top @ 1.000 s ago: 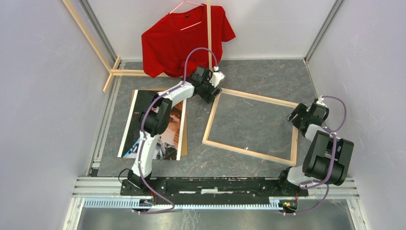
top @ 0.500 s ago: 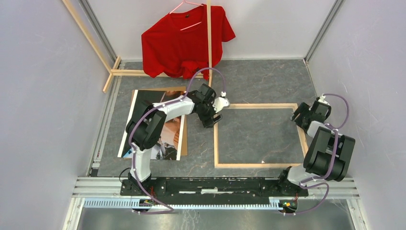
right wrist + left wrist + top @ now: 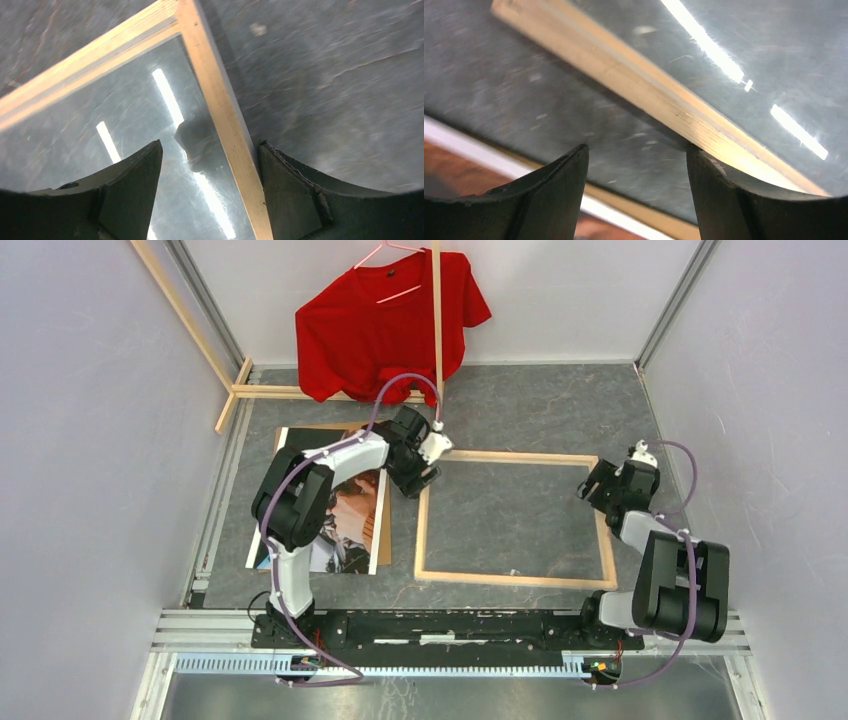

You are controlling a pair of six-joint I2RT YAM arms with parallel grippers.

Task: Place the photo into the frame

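Note:
The frame [image 3: 510,578] lies flat on the grey table, bare wood up, right of centre. My left gripper [image 3: 422,478] is at its far-left corner, open. In the left wrist view the right finger [image 3: 724,190] touches the frame's bar [image 3: 639,80], and the table and the photo's white edge show between the open left gripper [image 3: 636,155]. My right gripper [image 3: 597,490] stands open astride the frame's right bar [image 3: 220,110], which runs close to the right finger of the right gripper [image 3: 210,150]. The photo [image 3: 350,530] lies picture up on brown cardboard [image 3: 383,535], left of the frame. Its edge [image 3: 454,170] shows under my left arm.
A red T-shirt [image 3: 390,320] hangs on a pink hanger from a wooden rack pole [image 3: 437,330] at the back. The rack's base bars [image 3: 270,392] lie at the back left. Pale walls close in both sides, and a metal rail [image 3: 450,625] runs along the near edge.
The frame has swung from tilted to square and slid left towards the photo. Both arms moved left with it. The left jaws have narrowed a little.

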